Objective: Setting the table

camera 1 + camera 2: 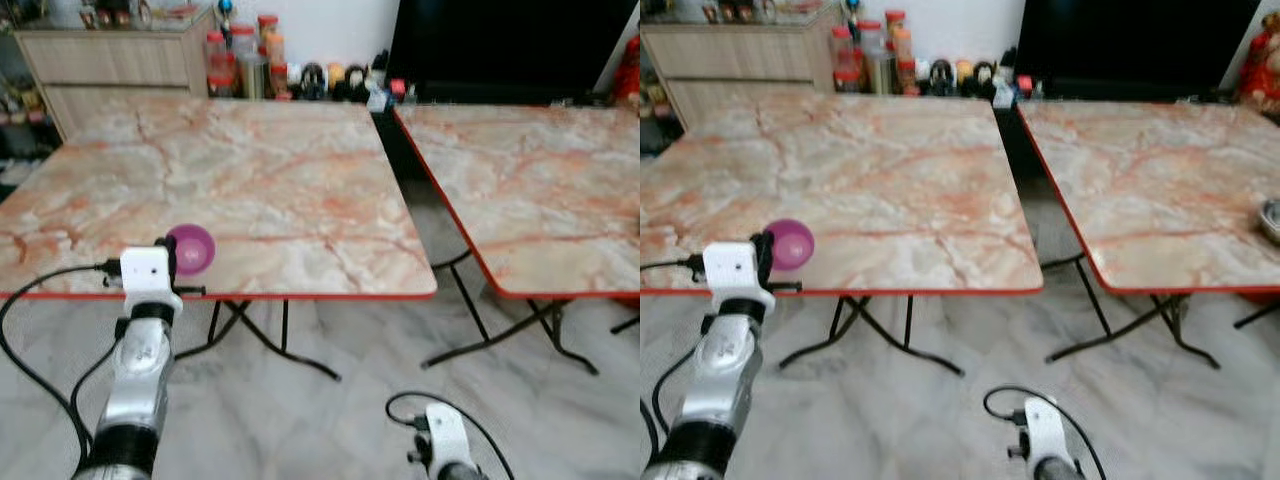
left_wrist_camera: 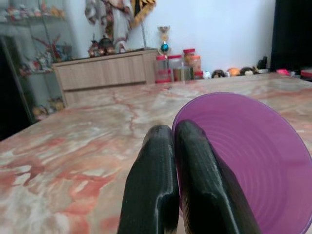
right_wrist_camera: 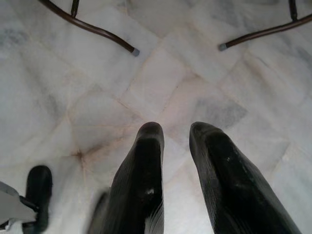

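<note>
L arm raised fwd, left gripper [image 2: 170, 146] pinching rim of purple bowl [image 1: 193, 248] over marble table [image 1: 280, 180] near edge. R arm hangs low, right gripper [image 3: 178, 134] aimed at floor, fingers slightly apart.

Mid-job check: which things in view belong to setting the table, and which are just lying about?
Job:
- purple bowl, pinched at its rim by the left gripper, over the near edge of the left table
- right table
- metal dish at the right table's far right edge

Lying about:
- jars by the wall
- wooden cabinet
- right gripper, idle, open over the floor
</note>
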### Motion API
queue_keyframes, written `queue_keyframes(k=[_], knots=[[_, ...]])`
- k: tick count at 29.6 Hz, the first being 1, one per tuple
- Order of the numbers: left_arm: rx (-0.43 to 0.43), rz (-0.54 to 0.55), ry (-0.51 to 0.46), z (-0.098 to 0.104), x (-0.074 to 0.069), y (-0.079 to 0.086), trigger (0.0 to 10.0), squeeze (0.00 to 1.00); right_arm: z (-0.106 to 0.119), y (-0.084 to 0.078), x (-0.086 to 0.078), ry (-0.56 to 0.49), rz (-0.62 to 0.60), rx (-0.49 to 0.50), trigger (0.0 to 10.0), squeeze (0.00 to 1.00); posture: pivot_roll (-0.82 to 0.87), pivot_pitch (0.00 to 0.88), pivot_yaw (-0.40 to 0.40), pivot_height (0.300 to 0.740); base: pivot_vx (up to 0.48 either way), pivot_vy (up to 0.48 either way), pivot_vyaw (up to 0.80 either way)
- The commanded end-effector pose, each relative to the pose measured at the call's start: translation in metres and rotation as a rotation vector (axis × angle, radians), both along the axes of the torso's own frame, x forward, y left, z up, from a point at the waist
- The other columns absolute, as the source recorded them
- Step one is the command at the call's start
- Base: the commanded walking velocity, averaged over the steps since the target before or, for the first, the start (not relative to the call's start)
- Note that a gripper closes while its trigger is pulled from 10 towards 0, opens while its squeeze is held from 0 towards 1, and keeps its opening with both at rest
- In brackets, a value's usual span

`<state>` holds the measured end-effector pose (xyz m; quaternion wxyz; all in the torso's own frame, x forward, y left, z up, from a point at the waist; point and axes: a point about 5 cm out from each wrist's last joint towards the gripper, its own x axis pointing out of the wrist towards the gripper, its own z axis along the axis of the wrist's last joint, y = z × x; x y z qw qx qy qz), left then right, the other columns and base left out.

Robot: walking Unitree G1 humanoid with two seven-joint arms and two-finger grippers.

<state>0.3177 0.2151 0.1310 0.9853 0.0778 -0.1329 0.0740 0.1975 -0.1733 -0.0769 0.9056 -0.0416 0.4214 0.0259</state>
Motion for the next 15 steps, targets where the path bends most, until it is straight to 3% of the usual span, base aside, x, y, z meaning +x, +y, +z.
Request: queue_keyframes(k=[1, 13, 15], knots=[[-0.013, -0.008, -0.002, 0.0004, 0.0015, -0.0031, 10.0, 0.0, 0.0001, -0.0046, -0.0006, 0.003, -0.017, -0.001, 10.0, 0.0, 0.02, 0.0, -0.044, 0.701, 0.0, -0.33, 0.45], [-0.031, -0.011, -0.005, 0.0001, 0.0023, -0.0056, 10.0, 0.0, -0.0009, -0.0064, -0.0033, 0.001, -0.009, -0.015, 10.0, 0.0, 0.02, 0.0, -0.046, 0.701, 0.223, -0.328, 0.0], [-0.034, -0.012, -0.007, 0.0007, 0.0031, -0.0059, 10.0, 0.0, -0.0001, -0.0074, -0.0024, -0.007, -0.007, -0.021, 10.0, 0.0, 0.02, 0.0, -0.046, 0.701, 0.266, -0.33, 0.7]])
